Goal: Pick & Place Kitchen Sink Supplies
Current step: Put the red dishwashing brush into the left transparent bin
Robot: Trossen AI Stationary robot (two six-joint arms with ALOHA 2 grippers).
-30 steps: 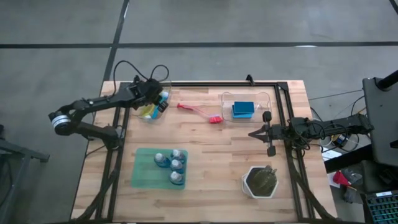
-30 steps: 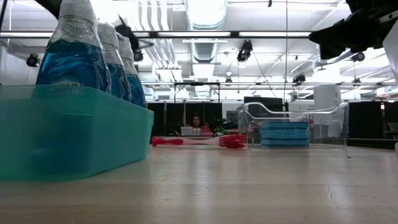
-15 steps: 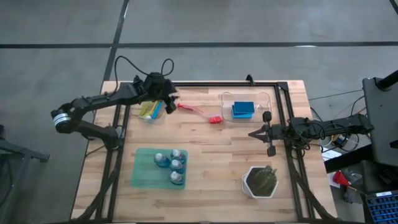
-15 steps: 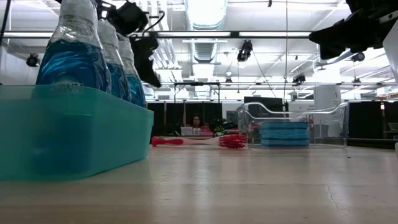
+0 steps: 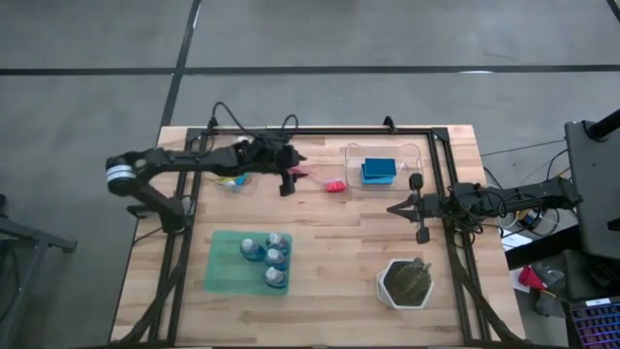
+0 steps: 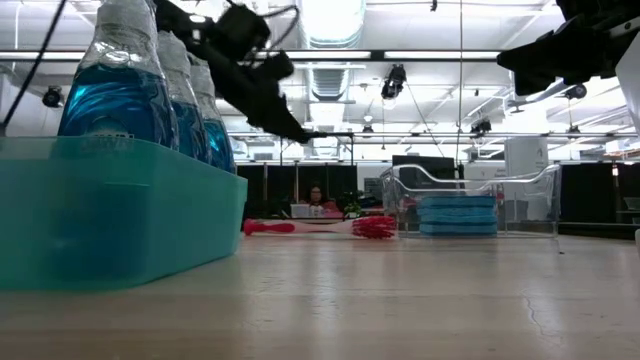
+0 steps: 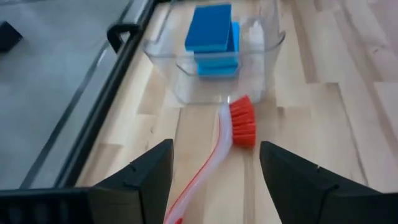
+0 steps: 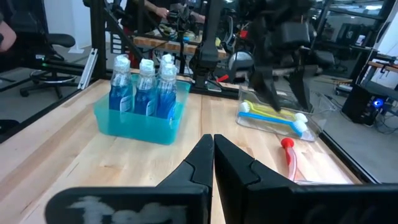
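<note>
A pink brush [image 5: 315, 177] with a red-bristled head [image 7: 244, 121] lies flat on the wood table between two clear bins. My left gripper [image 5: 288, 182] hangs open above its handle, well clear of it in the low view [image 6: 303, 134]; in the left wrist view the handle runs between the two fingers [image 7: 216, 147]. Yellow-green and blue brushes lie in the left clear bin [image 5: 232, 174]. Blue sponges [image 5: 379, 171] are stacked in the right clear bin. Several blue bottles [image 5: 267, 260] stand in a green tray. My right gripper [image 5: 391, 207] waits shut at the table's right side.
A white hexagonal pot with a dark plant [image 5: 407, 282] stands near the front right. A black frame rail [image 5: 339, 131] runs along the far edge and down both sides. Bare wood lies in the table's middle, between the tray and the bins.
My left gripper has come out of the left clear bin, risen a little and swung toward the table's right, ending over the pink brush's handle. It has rolled and tipped from pointing steeply down to a shallower slant. The brushes in the bin stay where they lie.
</note>
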